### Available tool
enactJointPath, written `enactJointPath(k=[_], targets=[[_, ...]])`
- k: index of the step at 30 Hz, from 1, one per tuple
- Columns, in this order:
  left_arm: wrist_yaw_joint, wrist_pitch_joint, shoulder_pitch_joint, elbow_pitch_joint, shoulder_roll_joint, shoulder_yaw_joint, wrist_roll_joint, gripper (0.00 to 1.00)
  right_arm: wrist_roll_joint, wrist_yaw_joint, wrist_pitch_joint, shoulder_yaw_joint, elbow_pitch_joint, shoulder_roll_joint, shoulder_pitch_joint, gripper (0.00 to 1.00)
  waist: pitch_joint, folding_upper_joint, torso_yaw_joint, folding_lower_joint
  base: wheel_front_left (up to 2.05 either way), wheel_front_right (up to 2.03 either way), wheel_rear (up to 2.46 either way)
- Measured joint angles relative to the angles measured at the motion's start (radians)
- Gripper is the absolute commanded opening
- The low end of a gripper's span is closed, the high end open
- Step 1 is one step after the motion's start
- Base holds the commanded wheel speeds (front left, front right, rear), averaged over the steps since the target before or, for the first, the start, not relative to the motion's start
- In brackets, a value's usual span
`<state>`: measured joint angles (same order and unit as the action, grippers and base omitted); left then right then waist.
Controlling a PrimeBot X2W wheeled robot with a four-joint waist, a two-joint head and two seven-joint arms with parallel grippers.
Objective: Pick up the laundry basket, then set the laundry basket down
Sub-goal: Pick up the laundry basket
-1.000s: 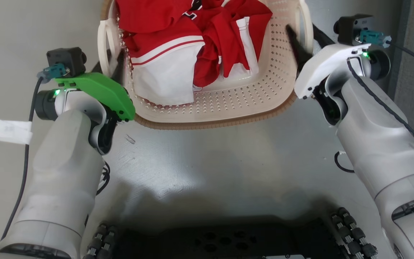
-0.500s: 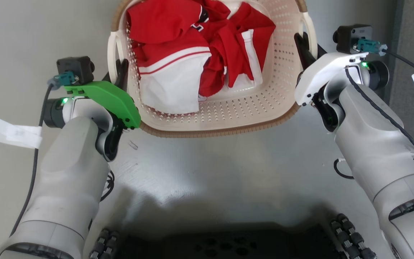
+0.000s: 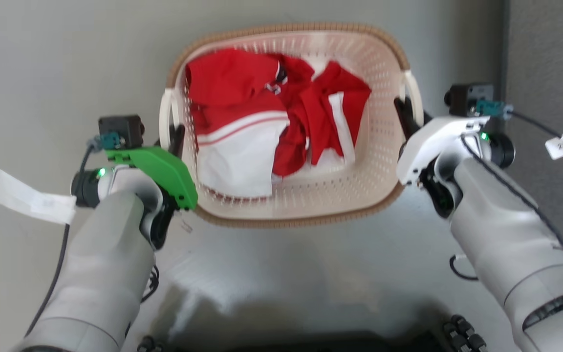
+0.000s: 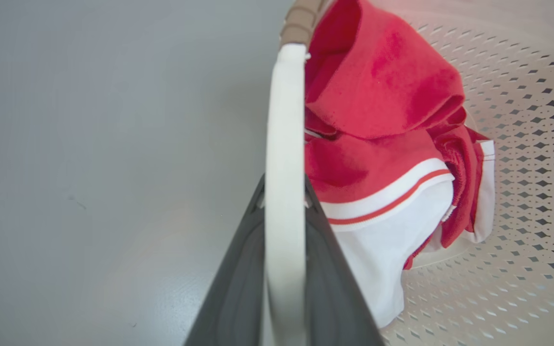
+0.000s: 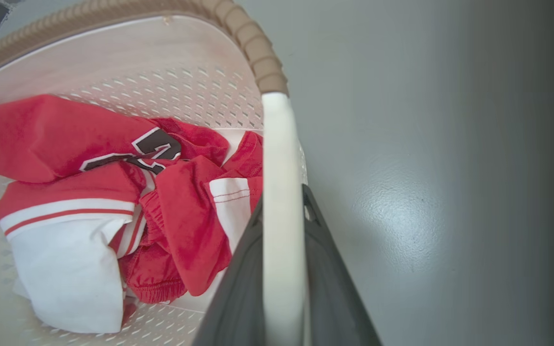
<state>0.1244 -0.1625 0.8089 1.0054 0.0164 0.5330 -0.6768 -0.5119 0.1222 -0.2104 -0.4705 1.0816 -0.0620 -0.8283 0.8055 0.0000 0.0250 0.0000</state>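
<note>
The cream-white perforated plastic laundry basket (image 3: 311, 195) with a brown woven-look rim, carrying red-and-white clothes (image 3: 242, 98), is held over the grey floor (image 3: 311, 274), left pincer (image 3: 178, 139) and right pincer (image 3: 402, 111) each clenched on a white side handle (image 3: 165, 117) that could likely slip or twist if the arms move unevenly.

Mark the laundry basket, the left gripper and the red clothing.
laundry basket (image 3: 291, 223): head view, on the brown near rim.
left gripper (image 4: 284, 185): left wrist view, midway between its fingertips.
red clothing (image 3: 232, 83): head view, on the upper red fold.
</note>
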Motion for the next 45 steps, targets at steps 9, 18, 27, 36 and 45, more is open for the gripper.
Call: enactJointPath(k=[9,18,27,36,45], targets=[[0.000,0.017,-0.071,0.034,0.001,0.041,-0.048,0.00,-0.095,-0.001,0.027,-0.076,-0.008,-0.001,0.082,0.00,-0.120,0.0000,-0.013,0.0000,0.00,0.00,0.00],[0.000,0.052,-0.138,0.064,0.001,0.073,-0.088,0.00,-0.178,-0.002,0.083,-0.143,-0.012,-0.002,0.161,0.00,-0.247,0.0000,-0.032,-0.0001,0.00,0.00,0.00],[0.000,0.111,-0.187,0.089,0.002,0.093,-0.139,0.00,-0.240,-0.009,0.172,-0.207,-0.012,-0.002,0.198,0.00,-0.390,0.0000,-0.059,-0.0001,0.00,0.00,0.00],[0.000,0.162,-0.236,0.113,0.002,0.114,-0.174,0.00,-0.289,-0.009,0.232,-0.245,-0.001,-0.002,0.244,0.00,-0.521,0.0000,-0.079,-0.0001,0.00,0.00,0.00],[0.004,0.212,-0.315,0.129,0.001,0.123,-0.215,0.00,-0.334,-0.009,0.291,-0.284,0.005,0.000,0.309,0.00,-0.648,0.0000,-0.089,-0.0001,0.00,0.00,0.00]])
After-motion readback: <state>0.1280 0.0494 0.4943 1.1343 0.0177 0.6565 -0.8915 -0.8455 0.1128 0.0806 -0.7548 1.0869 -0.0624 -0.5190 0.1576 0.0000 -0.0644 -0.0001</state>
